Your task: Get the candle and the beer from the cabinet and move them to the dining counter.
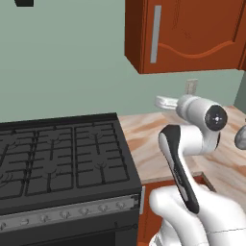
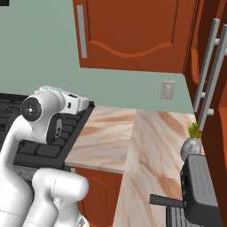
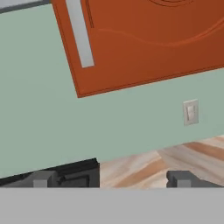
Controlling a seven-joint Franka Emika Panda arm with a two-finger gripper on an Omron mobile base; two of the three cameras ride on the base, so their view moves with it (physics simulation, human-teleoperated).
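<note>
Reddish-brown cabinet (image 3: 144,43) sitting shut, upper frame — gripper (image 3: 111,179) hanging released, empty — approach step; next, reaching for its grey handle (image 3: 80,33).

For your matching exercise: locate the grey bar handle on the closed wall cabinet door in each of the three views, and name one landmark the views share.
Left base view: the handle stands upright, top centre-right, on the cabinet.
Right base view: top left of centre, near the door's left edge.
Hand view: top left, tilted.
Shared landmark: the wall switch plate below the cabinet.
</note>
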